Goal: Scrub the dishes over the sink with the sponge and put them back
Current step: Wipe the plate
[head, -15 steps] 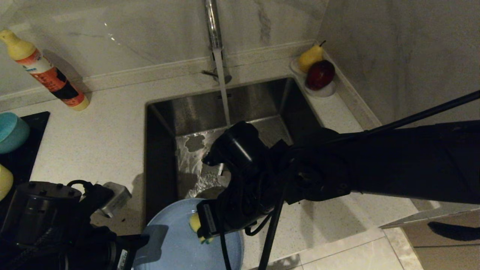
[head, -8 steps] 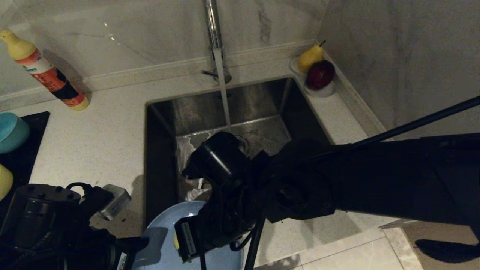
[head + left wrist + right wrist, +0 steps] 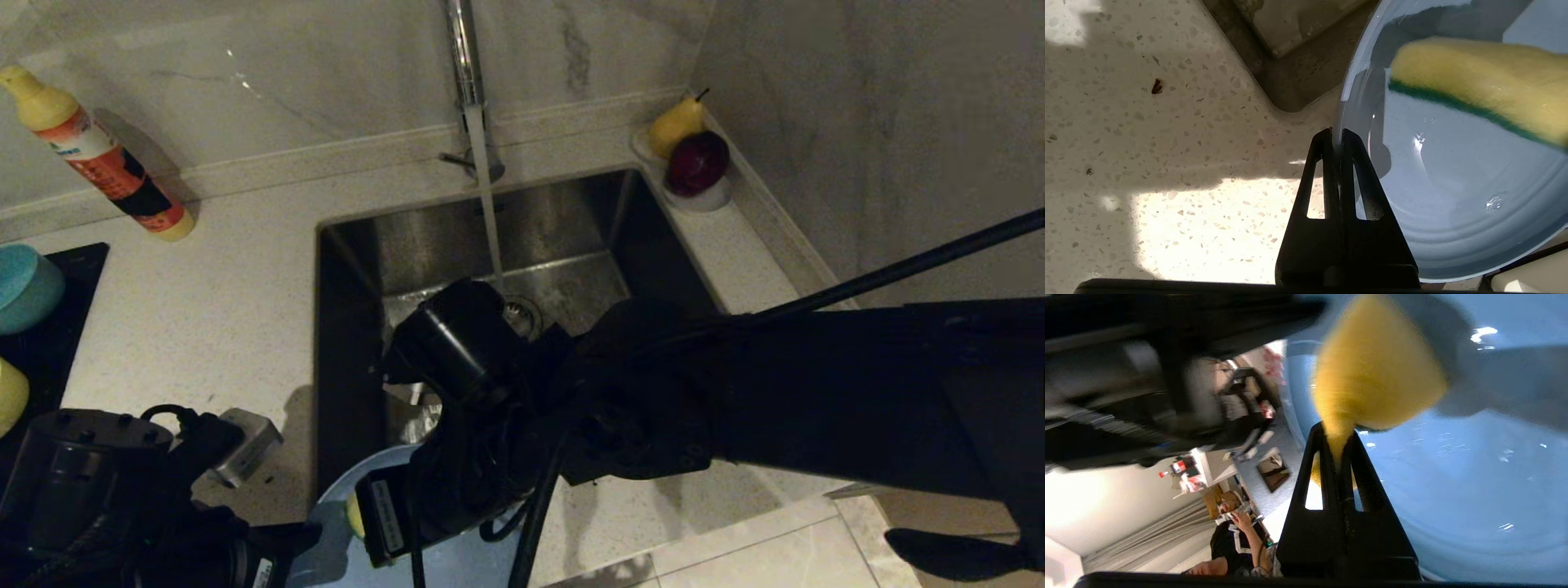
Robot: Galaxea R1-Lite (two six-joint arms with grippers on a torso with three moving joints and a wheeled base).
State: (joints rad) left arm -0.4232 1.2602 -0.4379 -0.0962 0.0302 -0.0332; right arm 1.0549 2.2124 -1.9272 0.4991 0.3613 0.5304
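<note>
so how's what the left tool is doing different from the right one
The left tool is shut on the rim of the light-blue plate, holding it by the sink's near edge; the right tool is shut on the sponge. The left grips a hard, thin rim; the right squeezes soft sponge against the plate's face. Both are closed and meet at the same plate.

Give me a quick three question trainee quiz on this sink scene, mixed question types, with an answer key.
1. True or false: the left gripper is clamped on the rim of the light-blue plate.
2. What does the right gripper hold: A) pear, B) sponge, C) bottle?
3. Fill in: water runs from the tap into the ____.

Key: 1 true; 2 B; 3 sink.
</note>
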